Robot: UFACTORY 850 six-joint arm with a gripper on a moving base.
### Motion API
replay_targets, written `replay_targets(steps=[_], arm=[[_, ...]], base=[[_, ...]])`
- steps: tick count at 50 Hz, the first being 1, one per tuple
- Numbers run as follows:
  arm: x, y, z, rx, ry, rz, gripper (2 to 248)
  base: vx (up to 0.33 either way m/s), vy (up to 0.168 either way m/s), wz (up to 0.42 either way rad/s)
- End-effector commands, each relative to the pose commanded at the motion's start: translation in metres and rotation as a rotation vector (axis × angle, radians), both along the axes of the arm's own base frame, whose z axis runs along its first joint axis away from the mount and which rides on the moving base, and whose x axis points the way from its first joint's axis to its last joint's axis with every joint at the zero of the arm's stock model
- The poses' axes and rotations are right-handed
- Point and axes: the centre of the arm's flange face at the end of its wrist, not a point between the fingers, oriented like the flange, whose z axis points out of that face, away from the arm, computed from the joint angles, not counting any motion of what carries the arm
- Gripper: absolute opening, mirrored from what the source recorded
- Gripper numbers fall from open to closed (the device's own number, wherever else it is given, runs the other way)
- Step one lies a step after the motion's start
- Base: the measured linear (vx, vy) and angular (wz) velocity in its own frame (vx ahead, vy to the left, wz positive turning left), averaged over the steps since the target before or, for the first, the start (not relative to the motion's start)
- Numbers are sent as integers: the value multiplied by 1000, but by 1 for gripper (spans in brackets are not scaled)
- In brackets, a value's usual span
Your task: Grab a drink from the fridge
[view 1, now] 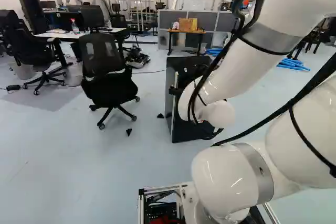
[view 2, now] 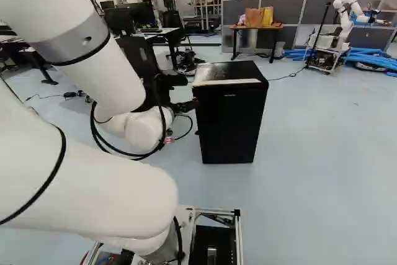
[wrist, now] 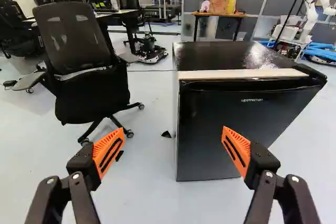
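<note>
The black mini fridge (view 2: 229, 116) stands on the floor just right of the arm in the right base view; its door looks closed, and no drink shows. Behind the arm in the left base view, the same fridge (view 1: 181, 124) is partly covered. The gripper (view 2: 183, 106) is near the fridge's left side in the right base view, mostly hidden by the arm. From the wrist, the gripper (wrist: 170, 148) is wide open with nothing held between its orange pads. Ahead of it is the fridge (wrist: 236, 124), with one finger overlapping the door's front and a pale strip along the top front edge.
A black office chair (wrist: 86, 72) stands left of the fridge, near the arm. Small dark pieces (view 1: 129, 131) lie on the floor. Farther back are a desk (view 1: 79, 35), a small table with bags (view 2: 255, 27), blue tubes (view 2: 372, 60) and another robot (view 2: 345, 17).
</note>
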Motion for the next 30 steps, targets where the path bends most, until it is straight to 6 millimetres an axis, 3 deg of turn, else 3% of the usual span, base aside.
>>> replay_targets(steps=[30], arm=[[1, 12, 0, 11, 2, 22, 247]], base=[[0, 0, 0]])
